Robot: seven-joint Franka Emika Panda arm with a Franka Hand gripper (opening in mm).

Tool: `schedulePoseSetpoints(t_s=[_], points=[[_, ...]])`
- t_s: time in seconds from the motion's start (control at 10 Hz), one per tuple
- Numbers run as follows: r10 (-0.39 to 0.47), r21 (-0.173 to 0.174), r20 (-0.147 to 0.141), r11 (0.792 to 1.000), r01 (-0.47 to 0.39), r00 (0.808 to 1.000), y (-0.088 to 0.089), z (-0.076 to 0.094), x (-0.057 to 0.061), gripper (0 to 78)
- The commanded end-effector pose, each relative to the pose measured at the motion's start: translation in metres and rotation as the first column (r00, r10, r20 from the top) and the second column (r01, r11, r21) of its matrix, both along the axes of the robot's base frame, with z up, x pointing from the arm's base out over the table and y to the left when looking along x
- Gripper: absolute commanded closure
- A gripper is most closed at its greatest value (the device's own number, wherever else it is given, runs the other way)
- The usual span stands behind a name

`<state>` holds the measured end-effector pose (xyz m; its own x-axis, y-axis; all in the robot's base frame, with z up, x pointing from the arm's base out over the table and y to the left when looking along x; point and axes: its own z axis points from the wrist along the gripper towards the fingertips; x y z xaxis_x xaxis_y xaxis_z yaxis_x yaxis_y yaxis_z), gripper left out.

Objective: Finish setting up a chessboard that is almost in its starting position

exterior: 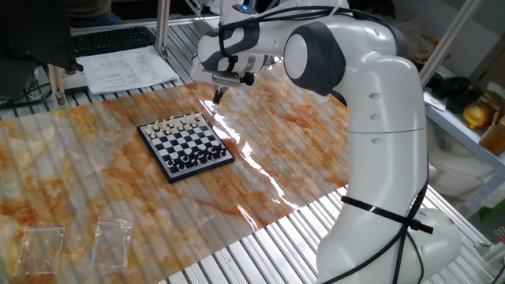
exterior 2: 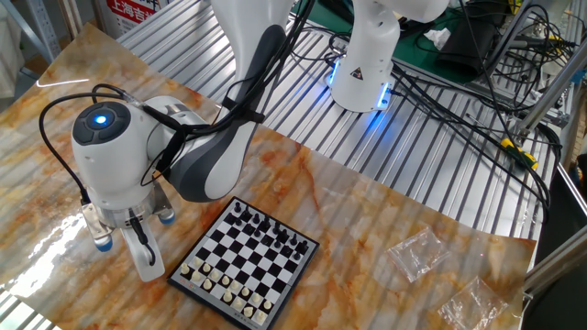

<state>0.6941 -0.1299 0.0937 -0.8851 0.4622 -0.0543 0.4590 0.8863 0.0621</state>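
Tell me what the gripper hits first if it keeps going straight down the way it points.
Most likely the bare table. The gripper points down just beside the chessboard, off its white-piece edge; depth is hard to judge.

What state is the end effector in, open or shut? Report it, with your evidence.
Shut, as far as shows: the end effector hangs beside the chessboard, its fingers together with no gap and nothing visible between them.

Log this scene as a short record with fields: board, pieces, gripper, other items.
board: chessboard flat on the marbled table
pieces: white row along the edge nearest the gripper, black row along the opposite edge; too small to tell which piece is off
gripper: gripper beside the board's white edge, off the board; jaws together, holding nothing visible
other items: two clear plastic bags lying apart from the board
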Motion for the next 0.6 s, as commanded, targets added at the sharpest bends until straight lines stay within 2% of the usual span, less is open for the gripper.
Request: schedulePoseSetpoints(t_s=[0.1,0.6], points=[[-0.002,-0.003,0.003,1.000,0.002,1.000,-0.0008,0.0020,0.0011,77.6],[-0.007,-0.006,0.001,1.000,0.007,1.000,-0.0008,0.0020,0.0011,77.6]])
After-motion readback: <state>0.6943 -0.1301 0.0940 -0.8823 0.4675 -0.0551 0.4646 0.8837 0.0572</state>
